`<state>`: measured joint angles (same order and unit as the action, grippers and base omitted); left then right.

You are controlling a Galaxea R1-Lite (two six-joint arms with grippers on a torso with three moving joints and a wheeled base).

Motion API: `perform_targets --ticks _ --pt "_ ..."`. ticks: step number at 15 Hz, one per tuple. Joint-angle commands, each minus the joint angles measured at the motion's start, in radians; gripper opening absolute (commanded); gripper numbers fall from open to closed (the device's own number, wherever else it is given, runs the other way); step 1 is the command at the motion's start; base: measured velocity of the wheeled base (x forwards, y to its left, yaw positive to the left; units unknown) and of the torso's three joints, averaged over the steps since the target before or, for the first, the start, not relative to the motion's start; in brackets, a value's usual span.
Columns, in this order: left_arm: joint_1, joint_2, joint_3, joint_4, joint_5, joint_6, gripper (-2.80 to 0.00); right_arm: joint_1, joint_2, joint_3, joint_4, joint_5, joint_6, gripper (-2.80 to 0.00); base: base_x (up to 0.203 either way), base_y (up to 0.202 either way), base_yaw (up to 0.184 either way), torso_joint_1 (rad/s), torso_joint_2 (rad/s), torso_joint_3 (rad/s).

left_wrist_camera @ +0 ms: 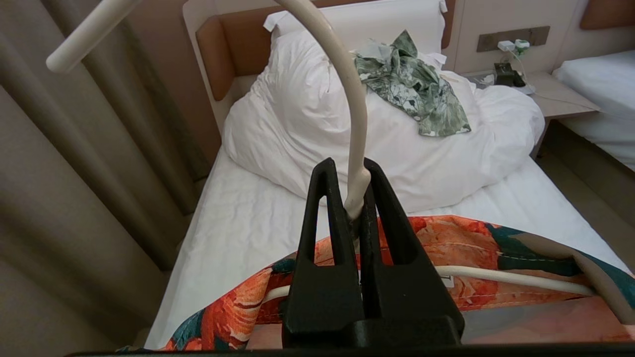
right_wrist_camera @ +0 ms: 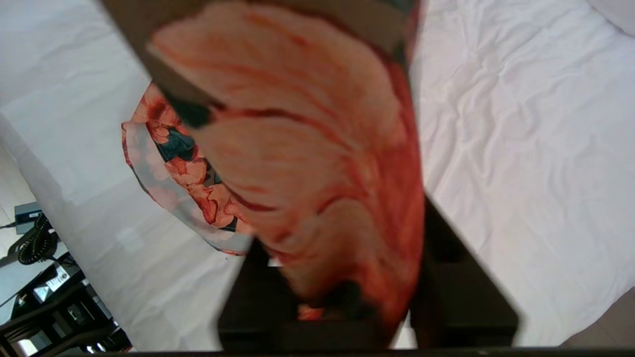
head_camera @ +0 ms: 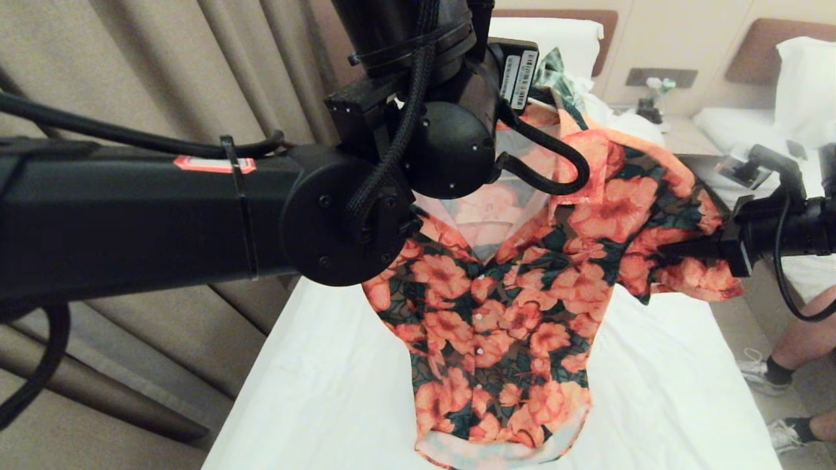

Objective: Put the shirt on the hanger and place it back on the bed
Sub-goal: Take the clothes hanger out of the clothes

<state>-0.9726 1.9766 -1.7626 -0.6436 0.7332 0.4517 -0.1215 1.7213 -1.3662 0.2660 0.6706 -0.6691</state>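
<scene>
Your left claw point(left_wrist_camera: 358, 208) is clamped on the neck of the hanger point(left_wrist_camera: 354, 124), holding it up over the bed point(head_camera: 313, 391). The shirt point(head_camera: 516, 313) hangs on it, buttoned front toward you, its hem at six o'clock resting on the sheet. At three o'clock your right claw point(right_wrist_camera: 347, 297) has its fingers parted, with the sleeve's cloth lying between them.
</scene>
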Motion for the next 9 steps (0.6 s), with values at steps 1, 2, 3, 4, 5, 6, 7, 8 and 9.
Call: perform_targets --ticks 1,2,3,4,5,6,7,8,9 --pt "0.000 -0.001 0.000 -0.004 0.005 0.002 -2.80 -0.003 -0.026 0.006 0.013 0.006 -0.004 0.00 0.000 0.000 0.000 0.000 0.00 0.000" --pt "0.000 -0.001 0.000 -0.005 0.006 0.002 -2.80 -0.005 -0.041 0.008 0.032 0.006 -0.005 0.00 0.000 0.000 0.000 0.000 0.00 0.000" --pt "0.001 -0.002 0.002 -0.005 0.006 0.002 -2.80 -0.009 -0.060 0.009 0.056 0.008 -0.008 0.00 0.000 0.000 0.000 0.000 0.00 0.000" --pt "0.003 -0.001 0.003 -0.005 0.006 0.002 -2.80 -0.022 -0.080 0.010 0.076 0.010 -0.013 0.00 0.000 0.000 0.000 0.000 0.00 0.000" --pt "0.003 0.000 0.013 -0.009 0.008 0.002 -2.80 -0.042 -0.096 0.011 0.081 0.012 -0.015 0.00 0.000 0.000 0.000 0.000 0.00 0.000" --pt "0.001 0.001 0.021 -0.012 0.010 0.000 -2.80 -0.056 -0.108 0.013 0.082 0.020 -0.018 0.00 0.000 0.000 0.000 0.000 0.00 0.000" --pt "0.000 0.005 0.031 -0.021 0.011 -0.001 -2.80 -0.097 -0.136 0.016 0.085 0.040 -0.033 0.00 0.000 0.000 0.000 0.000 0.00 0.000" --pt "0.000 0.008 0.031 -0.022 0.011 0.000 -2.80 -0.134 -0.167 0.020 0.093 0.066 -0.048 0.00 0.000 0.000 0.000 0.000 0.00 0.000" --pt "0.004 0.010 0.031 -0.022 0.011 0.001 -2.80 -0.164 -0.207 0.023 0.113 0.093 -0.059 0.00 0.000 0.000 0.000 0.000 0.00 0.000"
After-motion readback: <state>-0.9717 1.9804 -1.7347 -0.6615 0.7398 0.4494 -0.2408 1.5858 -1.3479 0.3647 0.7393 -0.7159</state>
